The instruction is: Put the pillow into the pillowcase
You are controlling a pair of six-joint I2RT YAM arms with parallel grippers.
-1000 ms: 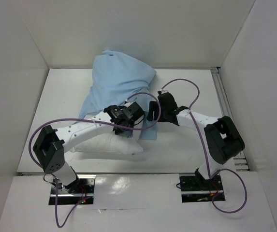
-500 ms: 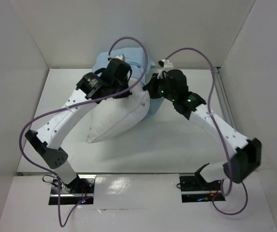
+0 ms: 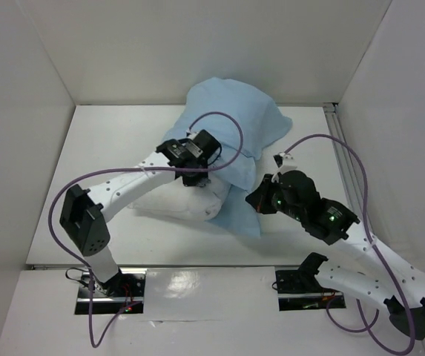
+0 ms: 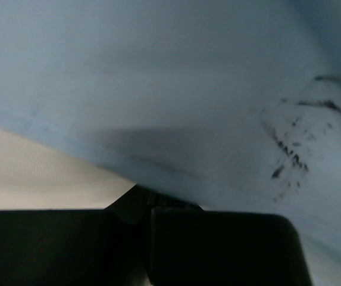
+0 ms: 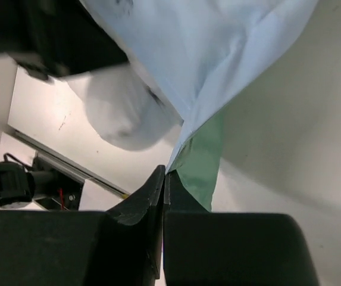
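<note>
1. From where I stand, the pillow (image 3: 175,202) lies on the table (image 3: 101,148) near the middle. Its right end meets the pillowcase (image 3: 231,122), and I cannot tell whether it is under the cloth or already inside
2. The pillowcase is bunched in a light blue heap towards the back wall, with 1 corner trailing down to the near right
3. The left gripper (image 3: 199,176) sits right over the join of pillow and cloth. Its 2 fingers are pressed together and the blue hem runs into them, so it looks to have the pillowcase edge pinched
4. The right gripper (image 5: 163,179) is closed tight too, nipping the pillowcase at the edge where the blue face meets the sea-green one
5. The pillowcase looks thin, limp and light. I'd expect it to sag, fold on itself and slide out of a shallow pinch, so the hem at the mouth is the place to hold, 1 gripper on each side, to keep the opening spread
6. The pillow looks plump, soft and bulky rather than heavy. It will likely squash under a grip and drag on the cloth, so a corner or short end is best to take, feeding that end in first
</note>
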